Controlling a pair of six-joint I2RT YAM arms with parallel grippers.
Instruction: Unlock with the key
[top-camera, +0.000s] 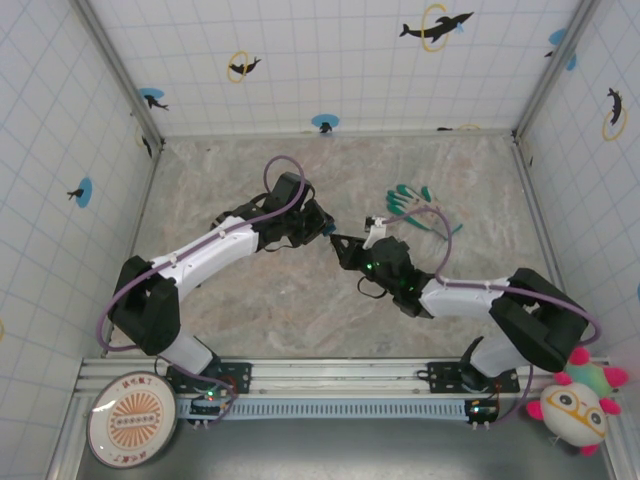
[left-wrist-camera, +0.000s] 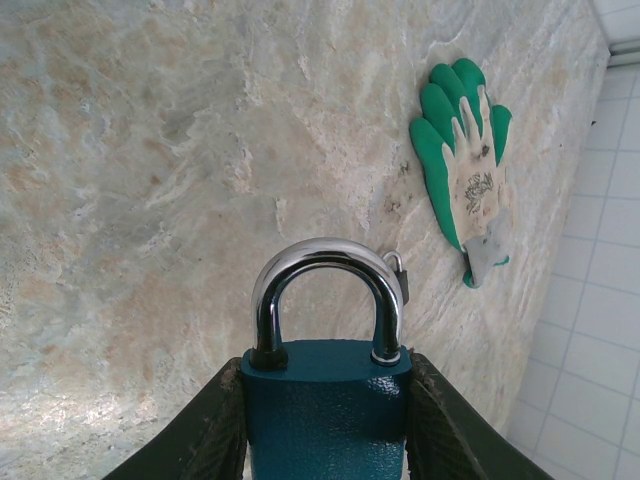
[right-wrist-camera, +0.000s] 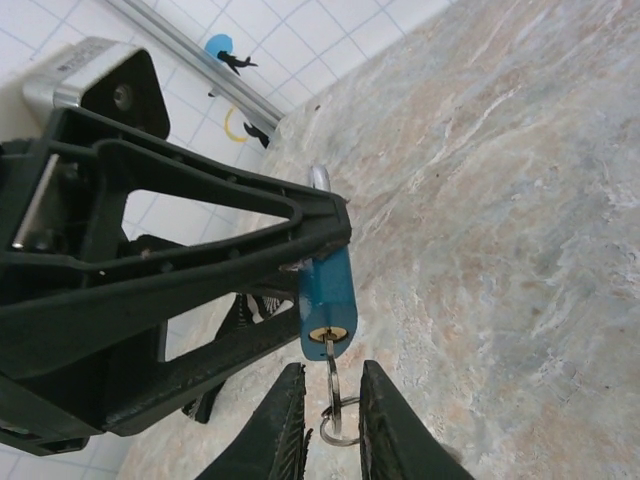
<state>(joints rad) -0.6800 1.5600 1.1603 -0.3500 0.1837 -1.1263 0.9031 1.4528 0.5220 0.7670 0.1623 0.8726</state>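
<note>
round white disc (top-camera: 125, 432): we count one, sitting by the rail at the near-left corner, well apart from everything else.
left arm (top-camera: 200, 260): one of two arms, and it reaches in toward the middle of the table (top-camera: 250, 330).
left gripper (top-camera: 318, 226): its two fingers are closed in tight on the sides of the padlock body, one finger per side. In the left wrist view we can see them hugging it with no gap.
padlock (left-wrist-camera: 325, 405): two, a small dark one on the table and a blue one with a shiny silver shackle (left-wrist-camera: 325, 262). Both shackle legs go down into the body. It's near the table's centre, clamped in the left gripper, with its keyhole end facing the right gripper.
key (right-wrist-camera: 328, 352): one, thin and silver, with its blade stuck in the padlock's keyhole. One small key ring (right-wrist-camera: 335, 428) hangs off its far end.
right gripper (right-wrist-camera: 328, 400): its two fingers sit just either side of the key and ring and are only a little apart. We see a sliver of table on both sides of the key, so we wouldn't call it pinched.
glove (top-camera: 415, 207): one, green and white, lying flat on the table just beyond the right gripper.
right arm (top-camera: 470, 295): the second arm, coming in from the near-right.
plush toy (top-camera: 580, 405): one, at the near-right corner off the table.
</note>
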